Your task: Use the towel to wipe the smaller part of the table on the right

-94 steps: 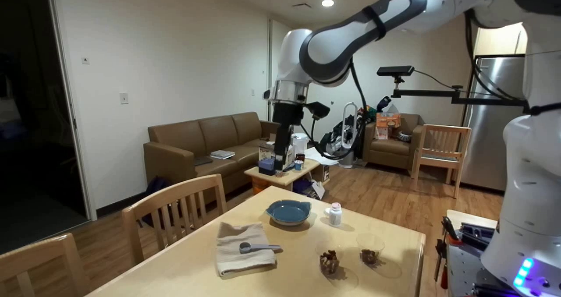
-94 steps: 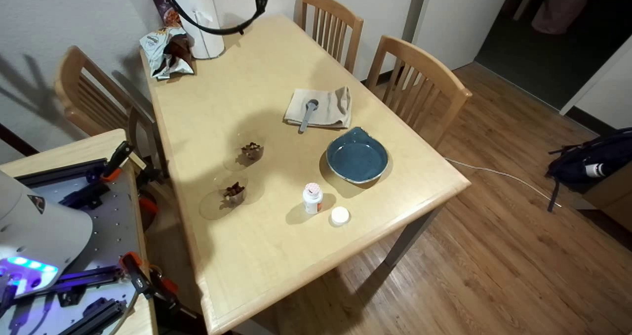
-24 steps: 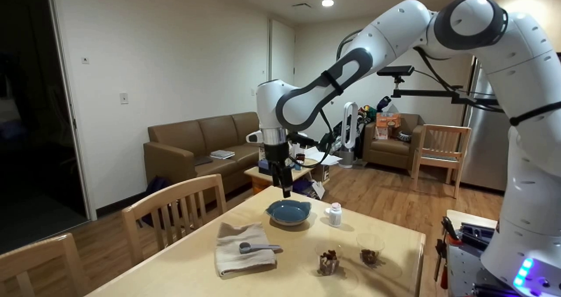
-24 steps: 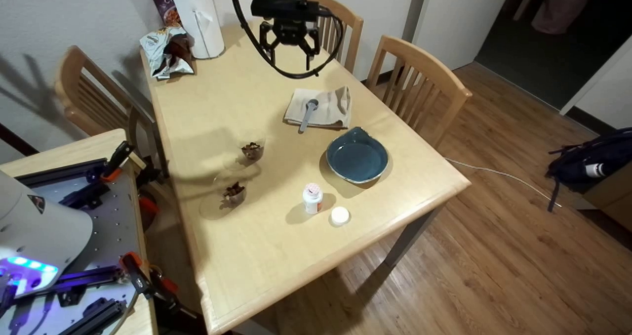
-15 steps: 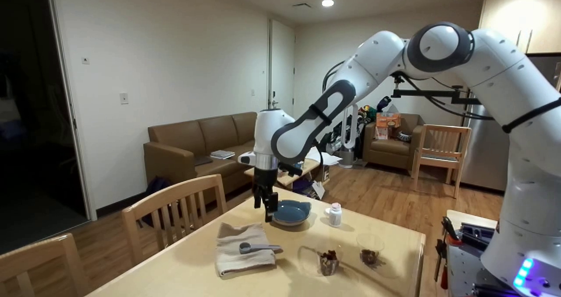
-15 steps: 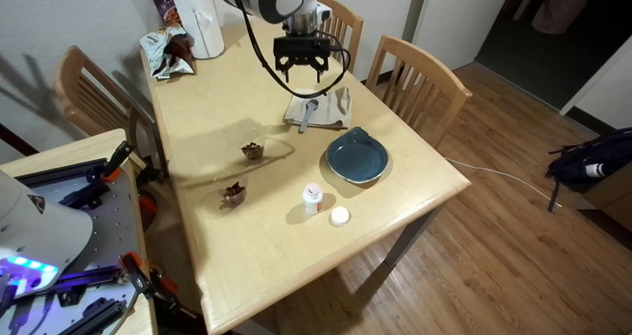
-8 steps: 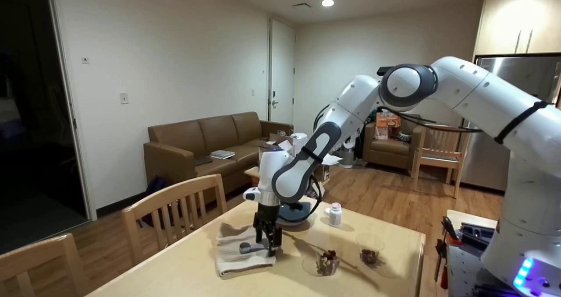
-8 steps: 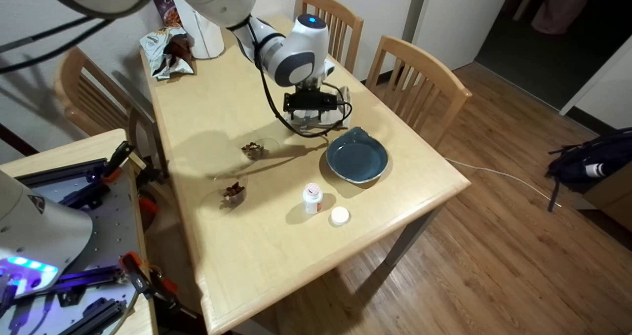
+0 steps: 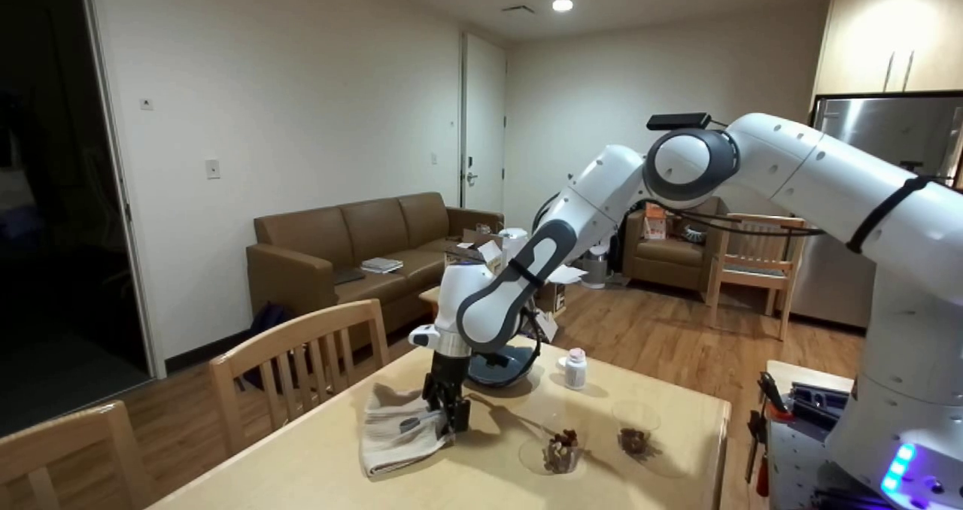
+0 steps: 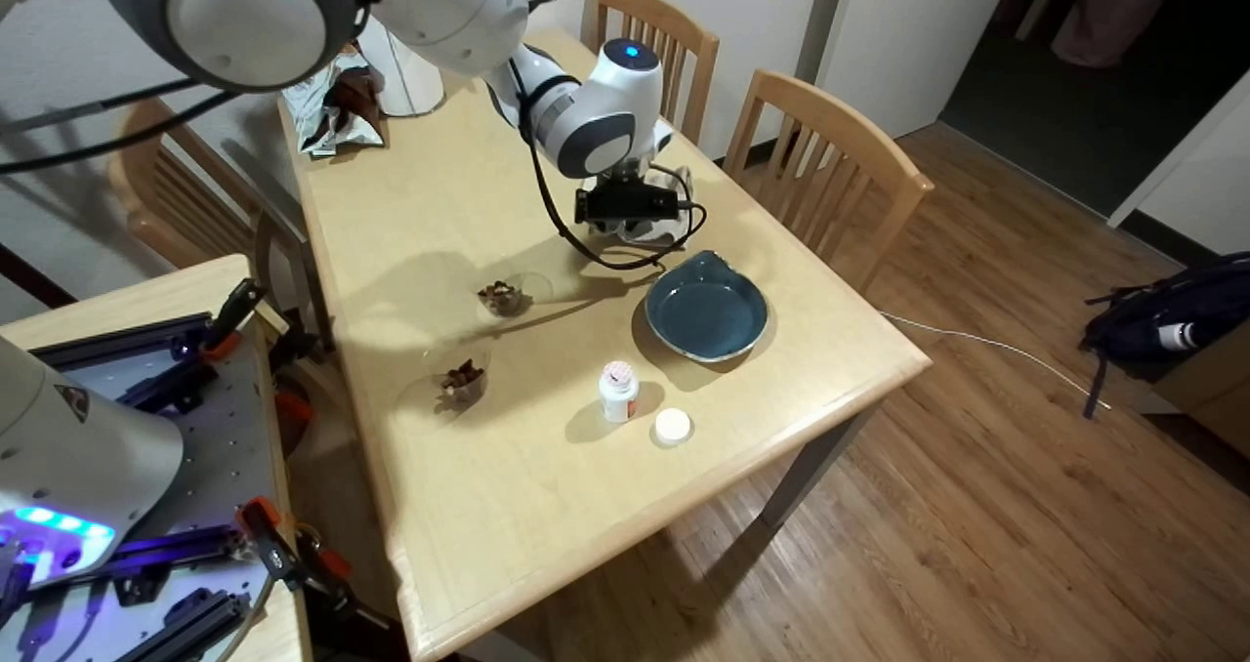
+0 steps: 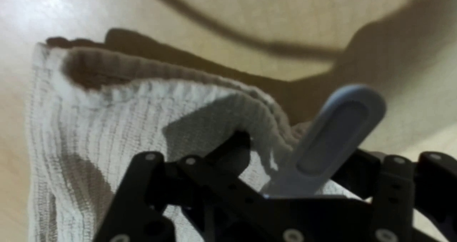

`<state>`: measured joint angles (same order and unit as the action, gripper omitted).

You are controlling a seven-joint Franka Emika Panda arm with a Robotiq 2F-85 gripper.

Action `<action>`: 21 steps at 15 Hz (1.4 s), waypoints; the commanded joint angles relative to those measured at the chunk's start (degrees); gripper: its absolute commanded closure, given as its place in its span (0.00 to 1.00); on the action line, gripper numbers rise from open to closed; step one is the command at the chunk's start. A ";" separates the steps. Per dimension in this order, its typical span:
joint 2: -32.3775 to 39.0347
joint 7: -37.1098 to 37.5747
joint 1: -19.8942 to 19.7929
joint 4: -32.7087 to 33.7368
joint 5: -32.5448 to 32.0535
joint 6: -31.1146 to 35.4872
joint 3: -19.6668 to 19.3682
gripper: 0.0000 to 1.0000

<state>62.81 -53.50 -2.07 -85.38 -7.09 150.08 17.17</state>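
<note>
Black two-finger gripper [image 11: 300,154]: you are straddling grey long-handled scoop [image 11: 335,138], fingers [image 11: 232,154] parted, grip unclear | beige ribbed cloth towel [image 11: 142,127]: lying beneath, on pale wooden table [image 10: 547,506]

The round ceiling light [image 9: 562,4] burns white, and look at that hot, washed-out patch on the cabinet [image 9: 865,59], while the doorway [image 9: 45,284] at the edge lies almost black! In an exterior view, blue lights [image 10: 64,522] glare at lower left and soft shadows sprawl across the table [image 10: 527,506]. Into the wrist view: white glare top left, brown shadow hugging the pale towel [image 11: 132,127], the gripper [image 11: 297,152] dark and slightly blurred.
</note>
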 commanded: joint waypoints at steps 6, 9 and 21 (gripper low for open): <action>3.62 -1.77 -0.38 4.12 0.88 0.89 0.89 0.14; 3.96 -1.96 -0.38 4.71 0.83 0.13 0.97 0.57; 2.64 2.03 1.24 5.10 1.45 -5.85 -0.93 0.97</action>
<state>64.64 -53.17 -1.82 -82.15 -7.03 147.99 17.26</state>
